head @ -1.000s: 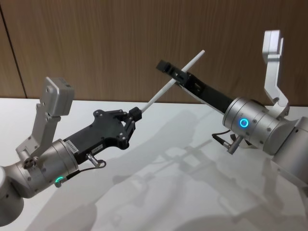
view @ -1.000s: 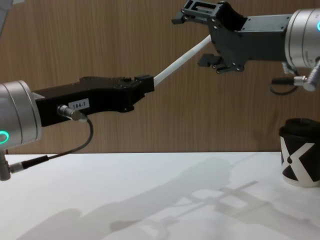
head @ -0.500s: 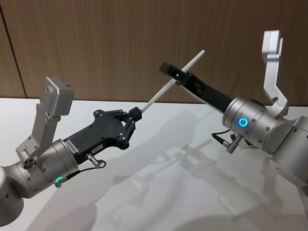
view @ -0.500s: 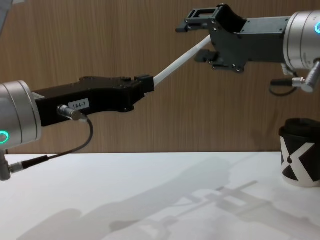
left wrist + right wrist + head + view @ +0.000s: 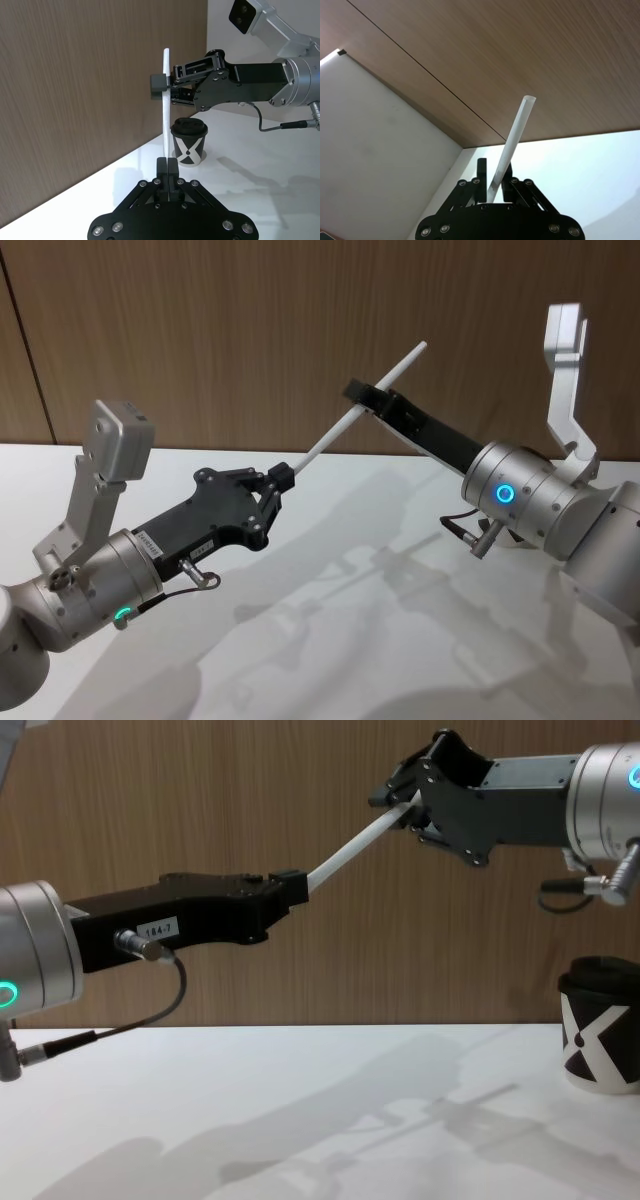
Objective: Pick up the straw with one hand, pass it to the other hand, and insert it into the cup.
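The white straw slants up in the air above the table, its lower end pinched in my left gripper, which is shut on it. My right gripper is closing its fingers around the straw's upper part, just below its free tip. From the chest, the straw spans from the left gripper to the right gripper. The black cup with the white X stands on the table at far right, below the right arm. In the left wrist view the cup stands behind the straw.
A white table lies below both arms, with the cup and shadows on it. A brown wood-panel wall closes off the back. Both grippers hang well above the table surface.
The right gripper's fingers, open around the straw's upper part before, have nearly closed on it. The left gripper and the straw have stayed in place.
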{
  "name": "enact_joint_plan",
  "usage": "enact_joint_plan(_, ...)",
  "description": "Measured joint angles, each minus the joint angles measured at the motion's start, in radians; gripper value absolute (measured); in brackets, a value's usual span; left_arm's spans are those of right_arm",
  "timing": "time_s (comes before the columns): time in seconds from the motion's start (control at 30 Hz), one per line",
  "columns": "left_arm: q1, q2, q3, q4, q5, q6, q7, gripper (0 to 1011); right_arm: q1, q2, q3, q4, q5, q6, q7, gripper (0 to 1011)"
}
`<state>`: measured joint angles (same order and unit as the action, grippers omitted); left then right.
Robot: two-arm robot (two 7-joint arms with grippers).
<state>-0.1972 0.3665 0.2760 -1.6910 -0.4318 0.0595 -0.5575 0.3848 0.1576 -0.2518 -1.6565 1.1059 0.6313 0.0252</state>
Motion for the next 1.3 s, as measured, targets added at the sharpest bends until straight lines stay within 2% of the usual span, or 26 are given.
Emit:
enact_joint_plan(0.2, 0.0, 0.0, 0.0, 0.0, 0.0, 0.0, 0.0, 12, 0.0, 0.0, 0.0, 0.001, 0.0, -0.001, 0.0, 52)
enact_joint_plan(0.3, 0.0, 0.0, 0.0, 0.0, 0.0, 0.0, 0.0, 12, 0.001, 0.0, 0.0, 0.001, -0.001, -0.001, 0.0, 23)
enact_joint_plan(0.9, 0.0, 0.0, 0.0, 0.0, 0.0, 0.0, 0.0, 12, 0.001, 0.0, 0.0, 0.001, -0.001, -0.001, 0.0, 2)
enact_joint_plan(1.2, 0.0, 0.0, 0.0, 0.0, 0.0, 0.0, 0.0, 14, -0.012, -0.001, -0.008, -0.023, -0.002, -0.01, -0.015, 2)
enact_joint_plan(1.3, 0.0, 0.0, 0.0, 0.0, 0.0, 0.0, 0.0, 75, -0.018, -0.004, -0.016, -0.032, -0.002, -0.01, -0.02, 2)
